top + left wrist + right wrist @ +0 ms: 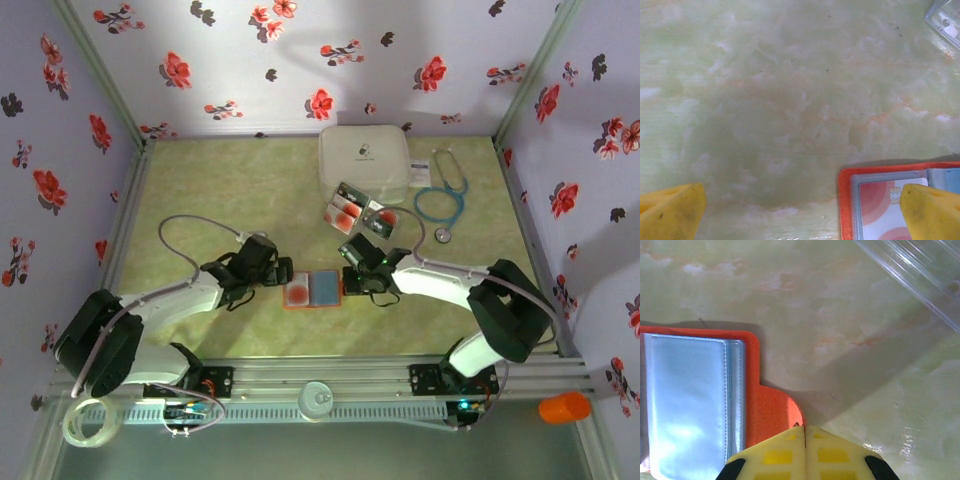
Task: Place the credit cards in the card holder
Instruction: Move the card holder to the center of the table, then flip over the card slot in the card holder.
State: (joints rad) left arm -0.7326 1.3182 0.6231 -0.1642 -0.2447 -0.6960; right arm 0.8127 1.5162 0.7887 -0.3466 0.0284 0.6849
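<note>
The card holder (328,288) lies open and flat on the table (220,190), midway between the two arms. It shows an orange rim, a bare grey-blue sleeve on its right page, and on its left page a seated card (880,210) with a pale face and red patches. It looks light and limp, with slick plastic sleeves, so it is likely to slide or fold unless it is pinned. The orange rim or the closure tab (782,412) looks the safest hold. The remaining credit cards (345,212) lie in a small overlapping cluster farther back, just in front of the white case (365,155). They appear thin, stiff and smooth, and probably hard to lift off the flat table except by an edge. The right gripper (805,440) has its fingers pressed together right at the tab's edge; whether the tab is nipped between them cannot be told. The left gripper (800,215) is spread wide and holds nothing, with one finger over the seated card's page and the other over bare table. How many loose cards there are is hard to count, because they overlap and are small. A clear plastic edge (910,270) crosses the corner of the right wrist view and is cut off, so what it is cannot be told. A stethoscope (445,200) lies beside the case.
</note>
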